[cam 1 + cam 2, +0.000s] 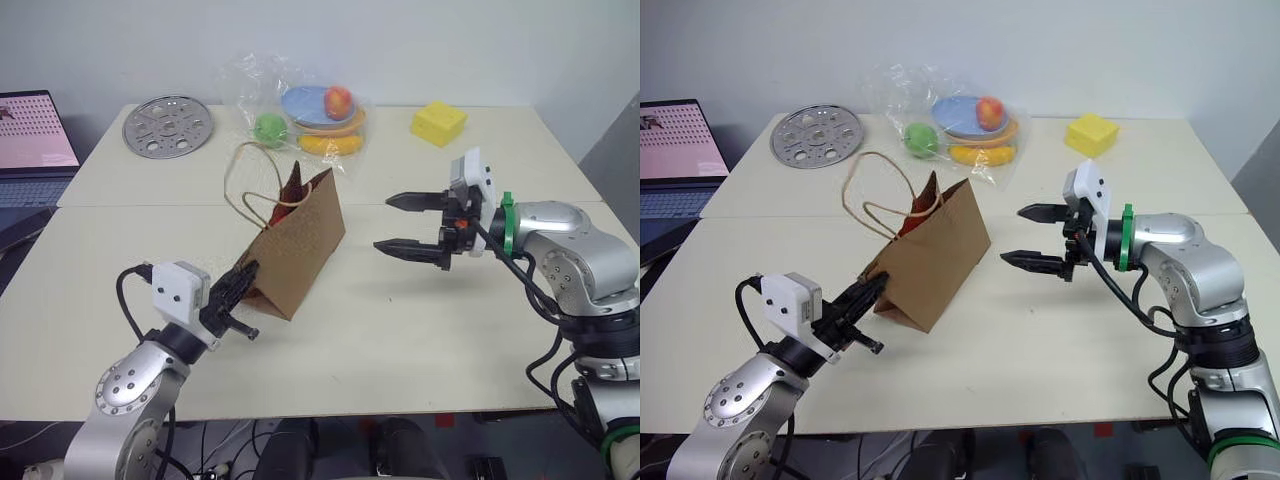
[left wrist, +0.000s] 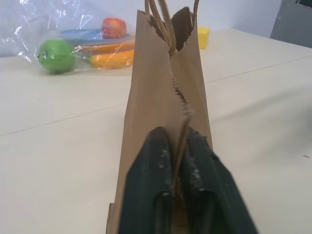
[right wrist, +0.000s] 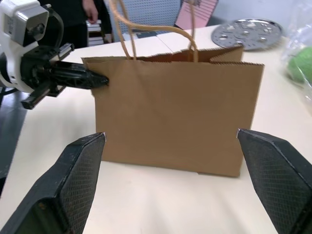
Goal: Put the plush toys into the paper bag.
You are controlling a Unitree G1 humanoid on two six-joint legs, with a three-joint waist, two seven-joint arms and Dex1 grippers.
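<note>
Brown kraft paper bag (image 1: 298,243) with twine handles is seen standing mid-table, its side crease pinched by the clenched left gripper (image 1: 240,295); the right gripper (image 1: 412,224) is held spread beside it; steadying appears underway; mouth-opening is judged next.

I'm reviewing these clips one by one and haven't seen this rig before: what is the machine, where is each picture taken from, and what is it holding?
It is a two-armed humanoid robot at a pale table. Two pictures come from its head, one from each wrist. The left gripper is shut on an end fold of the brown paper bag, which stands on the table. The right gripper hangs open beside the bag, empty. Behind lie a clear plastic bag of toy fruit and plates, a yellow block, a perforated metal disc and, at the left edge, a laptop.
</note>
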